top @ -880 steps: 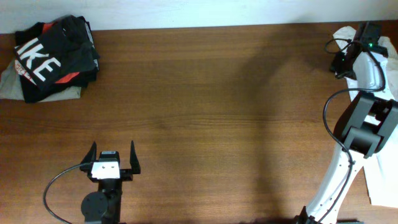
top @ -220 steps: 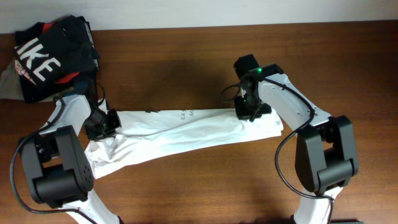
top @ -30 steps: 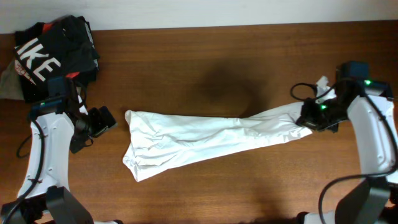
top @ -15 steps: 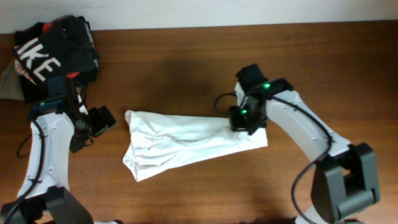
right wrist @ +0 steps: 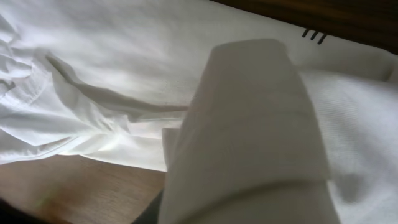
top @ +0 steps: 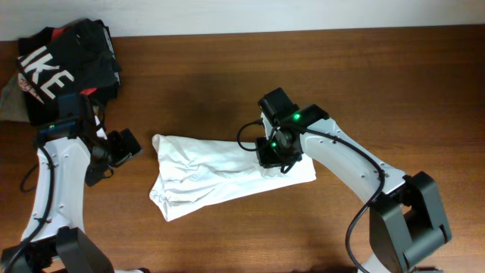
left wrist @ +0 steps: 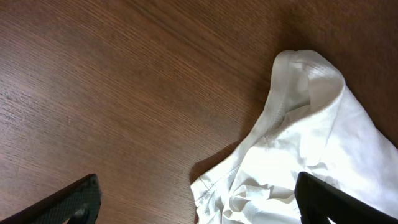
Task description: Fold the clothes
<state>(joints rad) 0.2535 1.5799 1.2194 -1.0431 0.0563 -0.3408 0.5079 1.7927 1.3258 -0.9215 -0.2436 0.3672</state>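
Observation:
A white garment [top: 204,171] lies crumpled along the middle of the wooden table. My right gripper [top: 273,150] is shut on its right end and holds that end folded back over the garment's middle. In the right wrist view a folded strip of the cloth [right wrist: 249,124] drapes over my fingers and hides them, with the rest of the garment [right wrist: 112,56] beneath. My left gripper [top: 123,147] is open and empty just left of the garment's left end. The left wrist view shows that end [left wrist: 311,124] between my wide-apart fingers [left wrist: 78,199].
A pile of folded dark clothes with white lettering [top: 64,64] sits at the back left corner, on top of a grey-green garment [top: 11,102]. The table's back edge [top: 265,32] meets a white wall.
My right gripper has carried the garment's right end leftward across the table, folding it over the middle, and the garment is now much shorter. The left arm has moved, but is still now.

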